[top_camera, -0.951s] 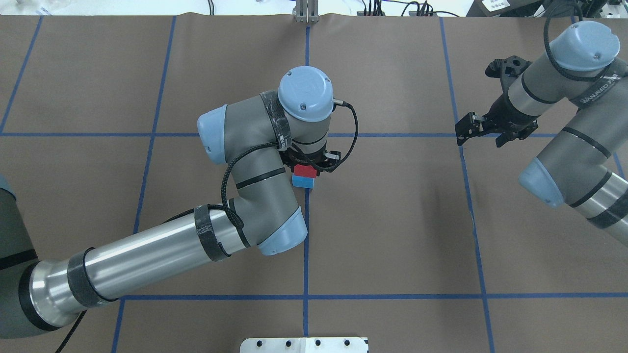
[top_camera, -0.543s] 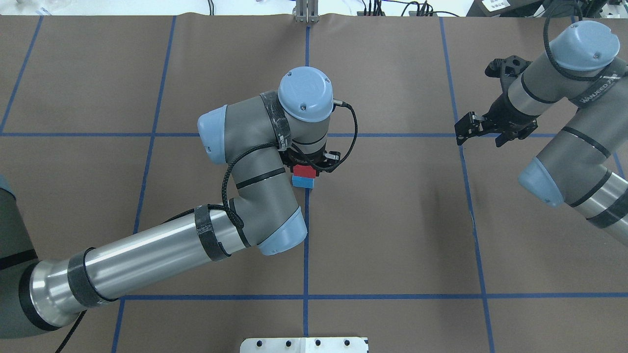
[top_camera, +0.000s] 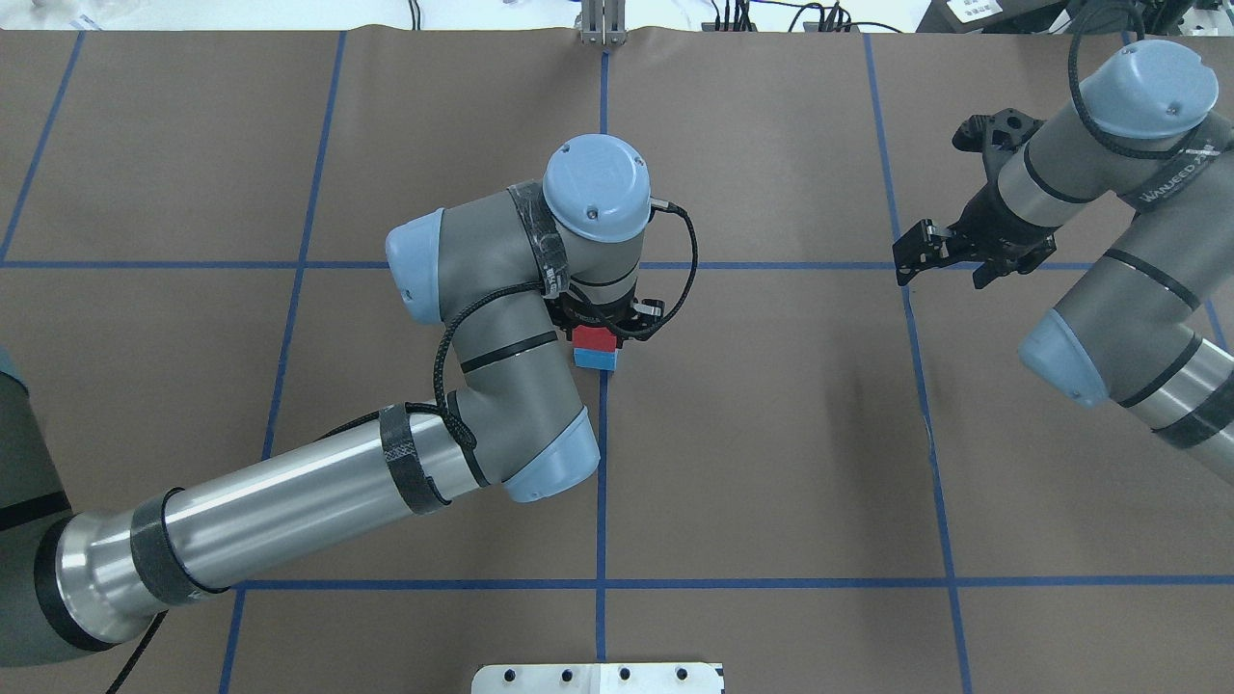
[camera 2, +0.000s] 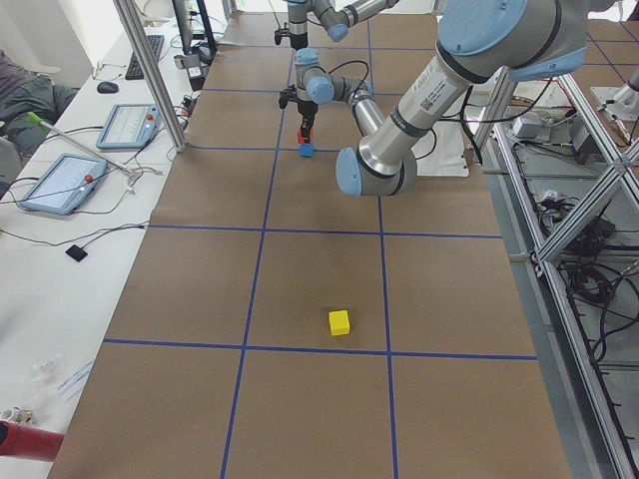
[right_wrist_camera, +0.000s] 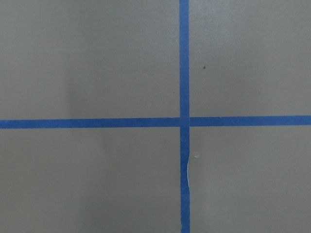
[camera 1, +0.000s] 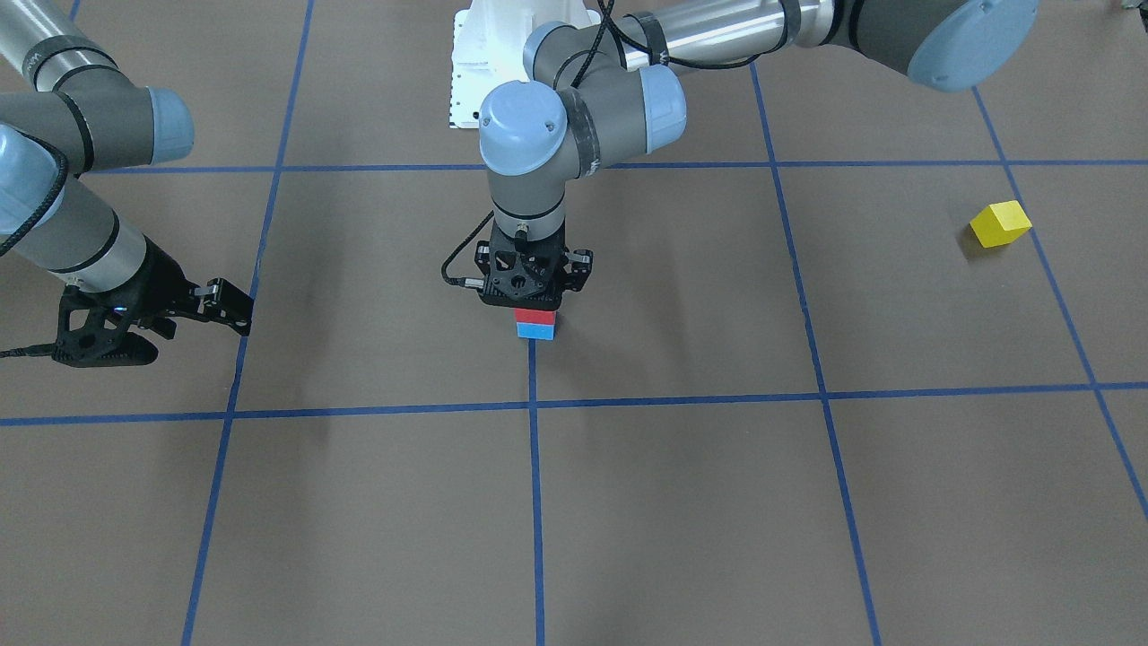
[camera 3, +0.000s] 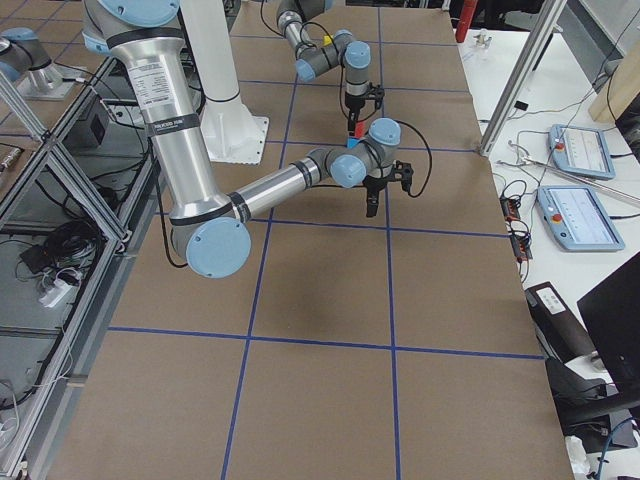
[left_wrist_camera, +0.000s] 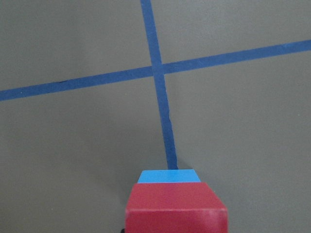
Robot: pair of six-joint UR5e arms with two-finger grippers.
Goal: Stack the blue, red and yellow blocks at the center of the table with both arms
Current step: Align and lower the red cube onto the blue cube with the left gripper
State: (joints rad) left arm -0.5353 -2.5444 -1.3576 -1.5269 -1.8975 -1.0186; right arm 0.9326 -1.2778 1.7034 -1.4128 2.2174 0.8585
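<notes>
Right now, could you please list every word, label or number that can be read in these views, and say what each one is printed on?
"WAUSEED", roughly, last letters unsure: white print on the black strap round the right arm.
Black print on the silver tube of the left arm: too small to read.
Black print on the right arm's own silver tube: too small to read.

**Legible text.** White lettering on the black strap (top_camera: 1181, 172) around the silver-grey right arm (top_camera: 1138, 260), just below its pale blue joint cap (top_camera: 1147, 87), reads roughly "WAU…EED". The middle letters are unclear. No other marking can be read.
</notes>
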